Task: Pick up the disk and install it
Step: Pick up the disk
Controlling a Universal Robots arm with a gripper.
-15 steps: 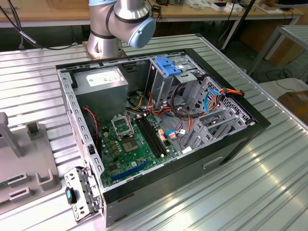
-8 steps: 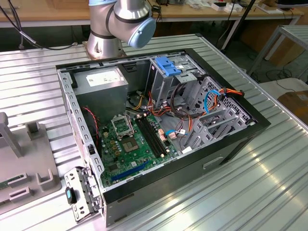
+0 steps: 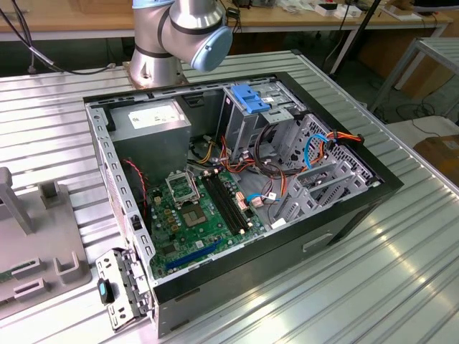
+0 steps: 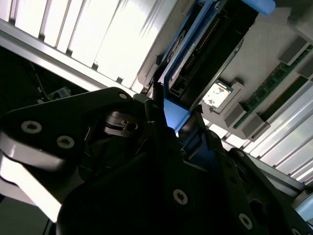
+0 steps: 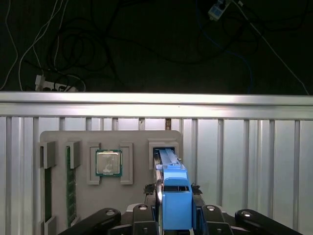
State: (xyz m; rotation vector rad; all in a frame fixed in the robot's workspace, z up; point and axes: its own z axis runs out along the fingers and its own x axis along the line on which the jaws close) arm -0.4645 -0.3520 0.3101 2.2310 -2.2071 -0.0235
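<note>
1. The disk (image 5: 176, 201) stands on edge in a slot of the grey tray (image 5: 132, 142).
2. The gripper (image 5: 173, 191) pinches its blue frame between closed fingers.
3. It is likely stiff, weighty and shock-sensitive; the frame seems the safest hold.

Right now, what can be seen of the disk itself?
The disk is a flat grey metal drive in a bright blue plastic frame. It stands on edge in a slot of the grey parts tray, which lies on the ribbed metal table. The first wrist view shows its blue edge end-on; the second wrist view shows a dark metal side along the blue rail. The gripper straddles it.
</note>
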